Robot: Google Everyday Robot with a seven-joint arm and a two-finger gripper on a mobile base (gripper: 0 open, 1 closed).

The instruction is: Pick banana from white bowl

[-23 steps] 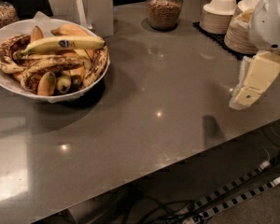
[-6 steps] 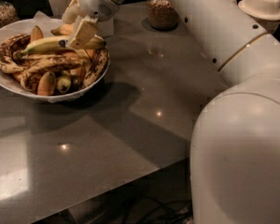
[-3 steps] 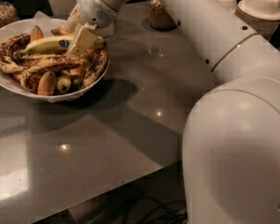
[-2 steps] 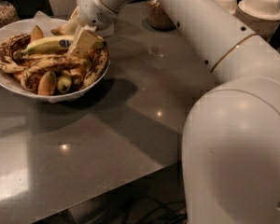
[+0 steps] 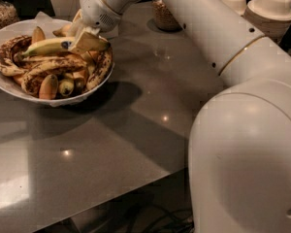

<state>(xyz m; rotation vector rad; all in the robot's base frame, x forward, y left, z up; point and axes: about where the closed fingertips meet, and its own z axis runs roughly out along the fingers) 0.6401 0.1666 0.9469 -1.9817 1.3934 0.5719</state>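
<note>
The banana (image 5: 46,46) is long and clean yellow with a small dark blue sticker. It lies on top of the fruit pile in the wide white bowl (image 5: 63,101) at the far left of the grey table. My gripper (image 5: 88,41) reaches in from the right and is down on the banana's right end, covering it. The banana still rests on the pile.
Brown-spotted bananas (image 5: 53,67) and short stubby ones (image 5: 48,87) fill the bowl under it. A glass jar (image 5: 164,16) stands at the back centre. Stacks of paper bowls (image 5: 271,8) are at the back right. My white arm (image 5: 242,130) fills the right foreground. The table's front edge (image 5: 111,198) runs diagonally below.
The gripper came from the right side of the table to the bowl, then sank slightly onto the banana's right end. Over the last second it has barely moved.
</note>
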